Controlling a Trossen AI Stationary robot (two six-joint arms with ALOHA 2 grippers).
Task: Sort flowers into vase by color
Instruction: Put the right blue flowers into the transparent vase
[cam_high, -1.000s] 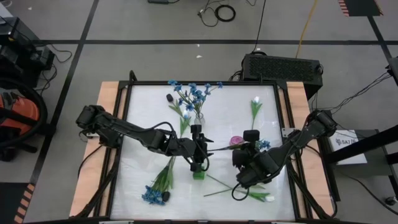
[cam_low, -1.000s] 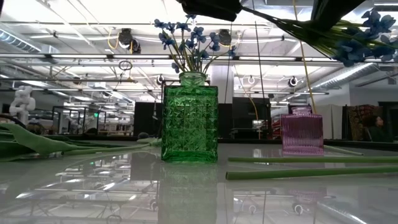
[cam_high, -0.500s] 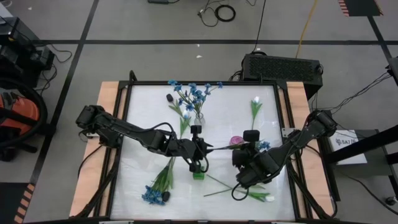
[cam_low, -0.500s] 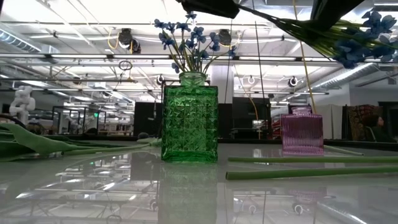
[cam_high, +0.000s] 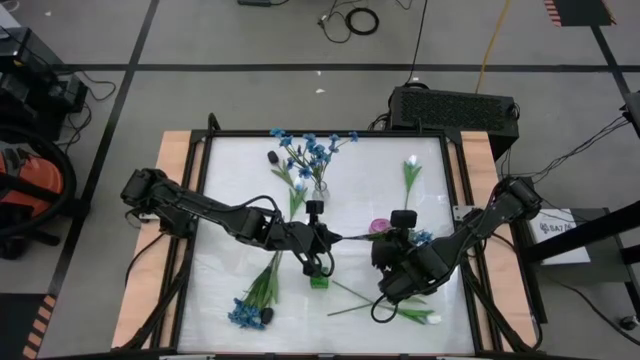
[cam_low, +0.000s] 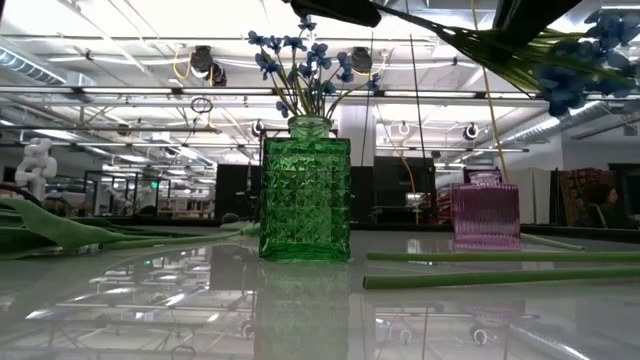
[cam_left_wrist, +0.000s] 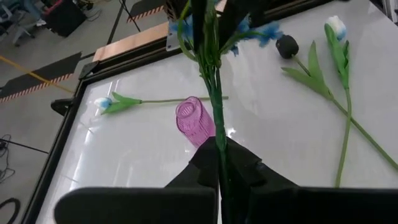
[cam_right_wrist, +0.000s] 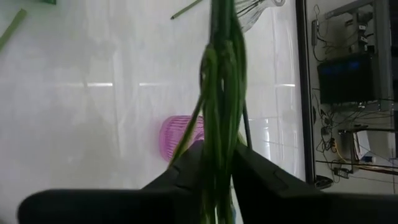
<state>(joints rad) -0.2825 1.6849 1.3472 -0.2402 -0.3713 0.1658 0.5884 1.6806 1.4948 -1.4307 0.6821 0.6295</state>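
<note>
A blue flower (cam_high: 420, 236) hangs about level above the table, its stem (cam_high: 355, 237) spanning both grippers. My left gripper (cam_high: 328, 240) is shut on the bare end of the stem. My right gripper (cam_high: 390, 243) is closed on the leafy part near the blossoms (cam_low: 572, 75). The pink vase (cam_high: 380, 227) stands on its base just below the flower. The green vase (cam_high: 319, 281) stands nearer the front edge. A clear vase (cam_high: 319, 190) farther back holds blue flowers (cam_high: 310, 150). My left gripper pinches the thin stem (cam_left_wrist: 216, 127) between its two fingers, near the stem's bare end. It comes in about level from the table's left. The stem runs forward out of the fingers, clear of the table. My right gripper has the bundle of long green leaves (cam_right_wrist: 219, 124) between its two fingers (cam_right_wrist: 186, 165), coming from the near right. The leaves fill the gap and run on past the fingertips. The flower is clear of the table, above the pink vase (cam_right_wrist: 180, 134).
Loose flowers lie on the white table: a dark tulip (cam_high: 272, 157) and a white tulip (cam_high: 410, 165) at the back, a blue bunch (cam_high: 248, 312) near left, a white tulip (cam_high: 425, 317) and bare stems (cam_high: 350, 295) near right. A black box (cam_high: 452, 108) sits beyond the far edge.
My left gripper has shut on the bare end of the blue flower's stem, staying high above the table. The flower remains lifted between the two grippers, and its blossoms have sunk slightly in the low view.
</note>
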